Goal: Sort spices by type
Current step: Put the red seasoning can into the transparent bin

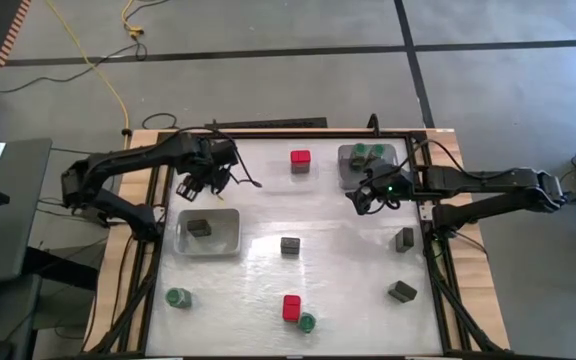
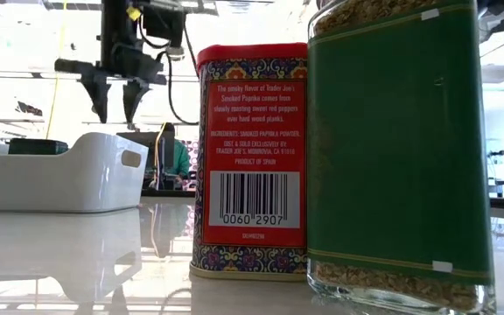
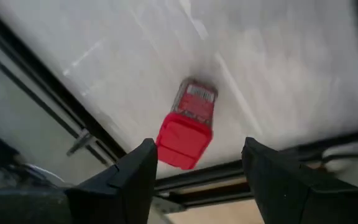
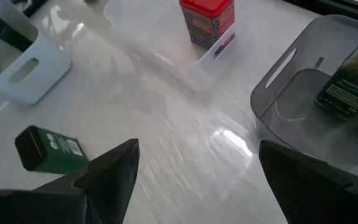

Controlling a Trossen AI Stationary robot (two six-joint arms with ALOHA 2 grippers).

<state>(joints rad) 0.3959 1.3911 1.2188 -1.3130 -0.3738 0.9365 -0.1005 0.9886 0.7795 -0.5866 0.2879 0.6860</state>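
My left gripper (image 1: 200,185) (image 3: 199,148) hangs open above the table's far left part, beyond the white tray (image 1: 208,233); in the low view it (image 2: 116,94) is well above that tray (image 2: 55,171). It looks toward a red block (image 3: 188,124) standing on its base. My right gripper (image 1: 366,198) (image 4: 199,149) is open, just near of the grey tray (image 1: 346,172) holding green-lidded jars (image 4: 347,81). A red block (image 1: 300,160) (image 4: 207,22) stands in a clear tray (image 4: 160,37). A dark tin (image 1: 289,245) (image 4: 48,149) sits mid-table.
One dark tin (image 1: 199,228) lies in the white tray. Two more dark tins (image 1: 404,238) (image 1: 402,291) sit on the right side. A red block (image 1: 291,307) (image 2: 252,157) and a green jar (image 1: 307,322) (image 2: 392,149) stand at the near edge; another jar (image 1: 178,298) is near left.
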